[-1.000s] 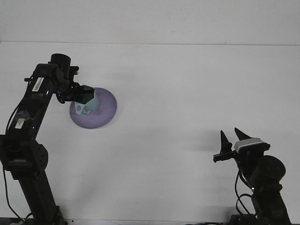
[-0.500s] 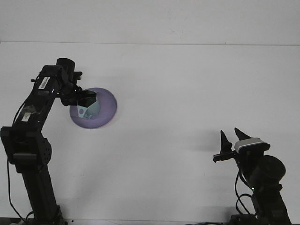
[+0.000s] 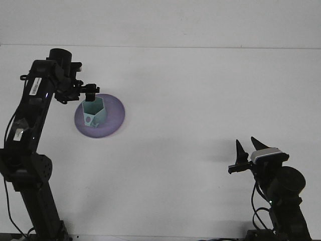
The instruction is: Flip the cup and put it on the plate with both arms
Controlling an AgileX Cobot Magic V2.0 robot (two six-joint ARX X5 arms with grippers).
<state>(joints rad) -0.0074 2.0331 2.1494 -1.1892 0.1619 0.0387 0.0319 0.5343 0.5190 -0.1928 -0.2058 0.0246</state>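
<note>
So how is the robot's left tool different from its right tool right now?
The left tool is up at the back of the table, right by the pale green cup standing open-side up on the purple plate; the right tool is at the front, far from both. The left arm stretches tall and reaches out; the right arm looks tucked in. Both tools are black, and neither holds anything.

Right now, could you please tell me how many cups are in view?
1. The teal cup stands open end up on the purple plate, at the table's left, just below the left pincer. No others are visible.
</note>
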